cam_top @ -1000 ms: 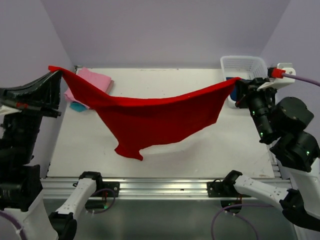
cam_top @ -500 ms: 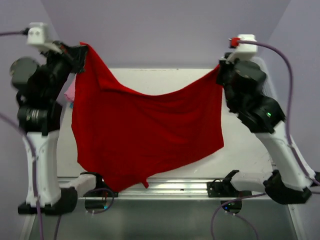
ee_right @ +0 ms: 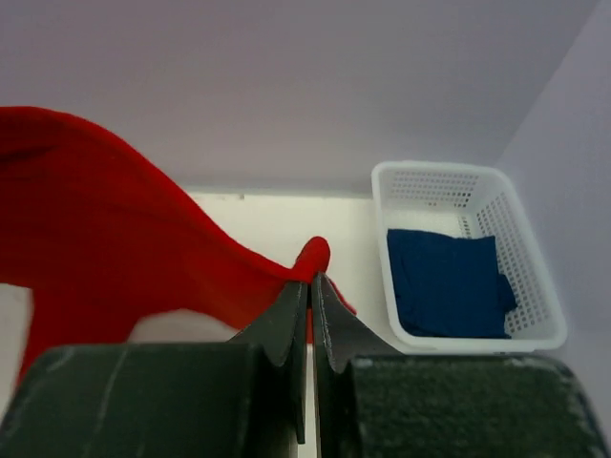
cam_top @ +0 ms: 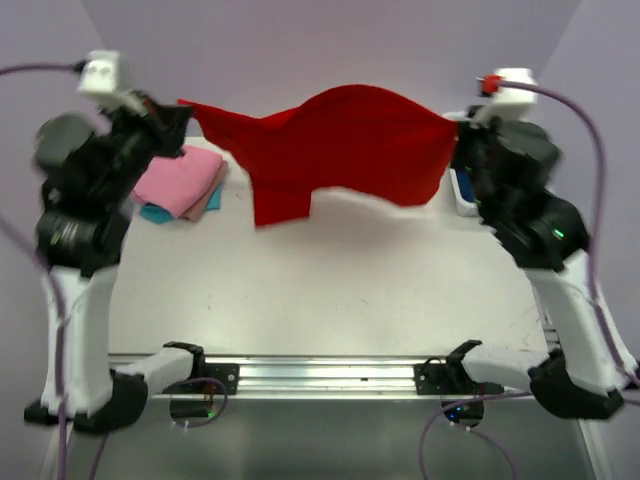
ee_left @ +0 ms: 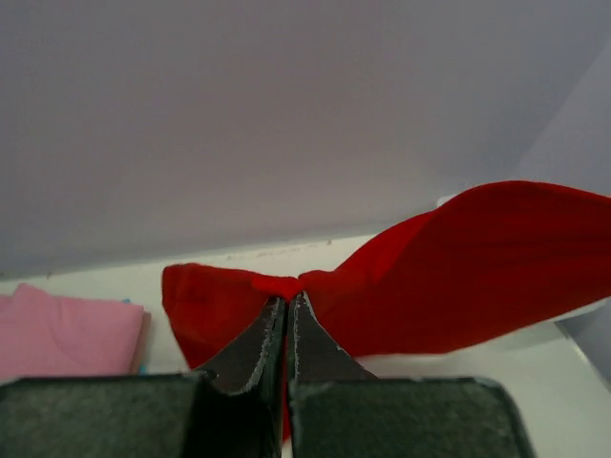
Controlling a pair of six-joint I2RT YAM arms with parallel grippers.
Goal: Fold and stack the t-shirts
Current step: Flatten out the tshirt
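Red t-shirt (cam_top: 345, 140) hangs in the air between both grippers, arched upward mid-span. Left gripper (ee_left: 287, 299) pinches one corner, right gripper (ee_right: 311, 280) the opposite corner. Pink t-shirt (cam_top: 180, 180) lies folded below the left gripper.

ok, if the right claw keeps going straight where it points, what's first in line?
Apart from the red shirt pinched in the right claw, probably the back wall, though depth is unclear. The basket sits right of that line.

You had five t-shirts to count: one red t-shirt (cam_top: 345, 140), one pink t-shirt (cam_top: 180, 180), one brownish-pink t-shirt, one turquoise t-shirt (cam_top: 155, 213), and one dark blue t-shirt (ee_right: 447, 281) inside the single basket (ee_right: 468, 173). There were two grippers: the left gripper (ee_left: 286, 299) and the right gripper (ee_right: 310, 280).
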